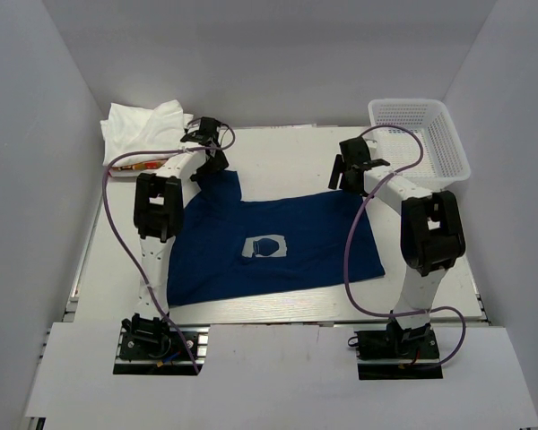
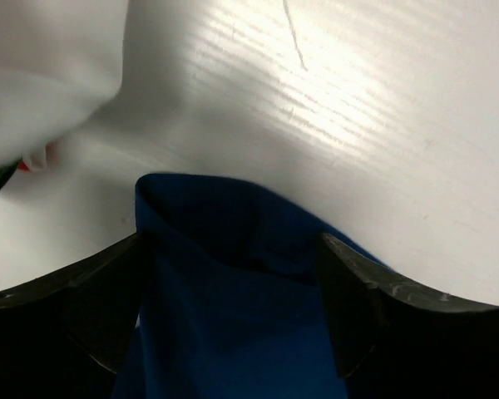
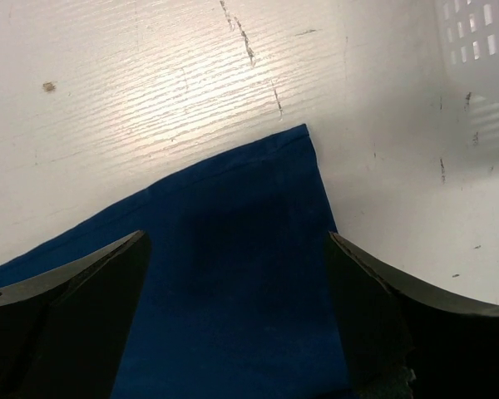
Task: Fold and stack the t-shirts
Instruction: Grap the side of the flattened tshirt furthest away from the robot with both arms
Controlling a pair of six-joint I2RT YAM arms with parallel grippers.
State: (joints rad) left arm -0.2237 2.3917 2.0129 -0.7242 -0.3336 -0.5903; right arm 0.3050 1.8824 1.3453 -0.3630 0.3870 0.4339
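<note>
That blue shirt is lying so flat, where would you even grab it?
Its two far corners, from above at a slant. The navy t-shirt lies spread flat on the table, so only edges give a lip to pinch; the left end effector and right end effector hang open over those corners.

We cannot read the pale print point(image 1: 265, 245) on the navy tee point(image 1: 314, 233), and the left arm point(image 1: 157, 210) covers its left edge. Beyond its far-left corner, the white tees point(image 2: 41, 75) are blurred and cropped, and a small red thing point(image 2: 35, 160) beside them is unidentifiable.
</note>
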